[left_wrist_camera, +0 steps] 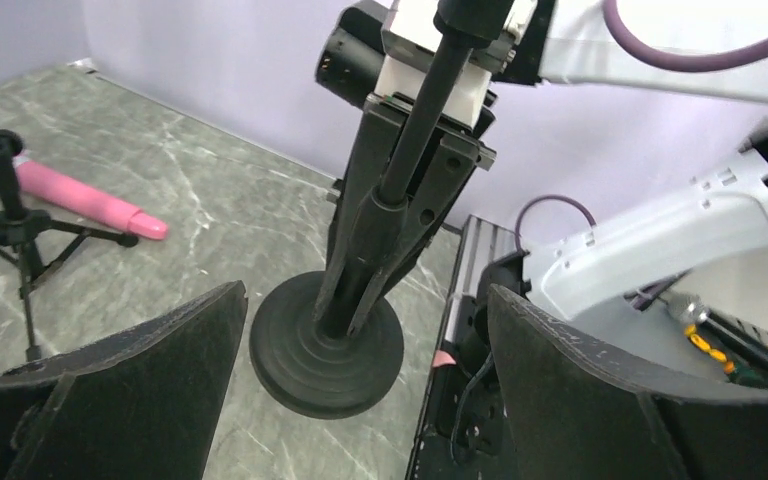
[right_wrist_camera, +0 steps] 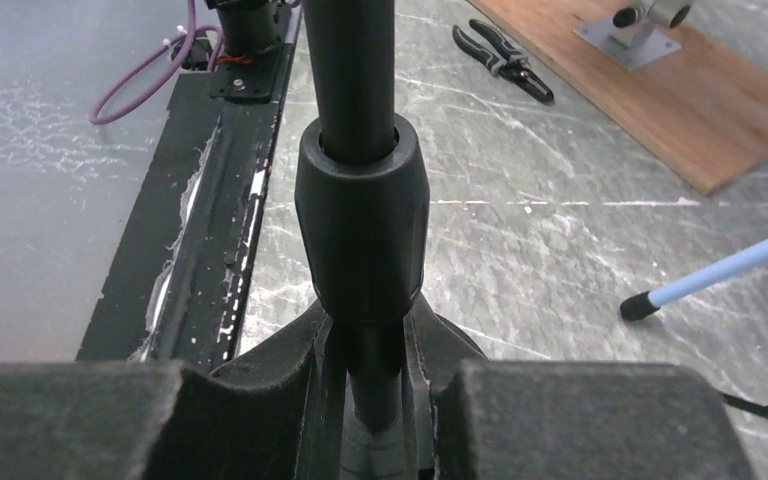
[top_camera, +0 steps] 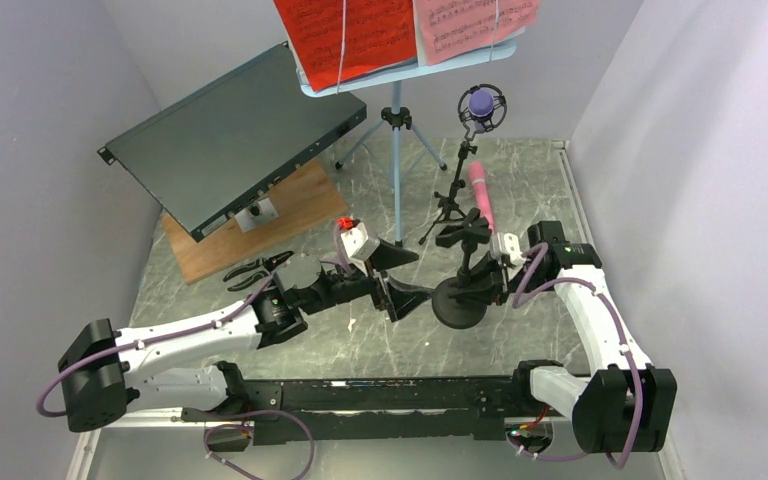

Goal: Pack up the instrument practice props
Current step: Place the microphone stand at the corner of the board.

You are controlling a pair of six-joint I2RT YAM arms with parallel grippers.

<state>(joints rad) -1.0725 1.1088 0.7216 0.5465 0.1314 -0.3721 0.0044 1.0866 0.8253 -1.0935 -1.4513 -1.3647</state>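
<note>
One black mic support (top_camera: 458, 303) is held with its round base off the tabletop (top_camera: 360, 345), between the arms, pole roughly upright. Right gripper (top_camera: 478, 278): jaws clenched on the lower pole, near the base; both wrist views show that pinch closely. Left gripper (top_camera: 418, 276): jaws released, wide, just left of the base, touching nothing; the left wrist view shows bare gaps either side. Judgement: right arm is nearer and carries it; lift along the pole.

2 white-and-black arms (top_camera: 190, 335), purple cables (top_camera: 41, 398)
</note>
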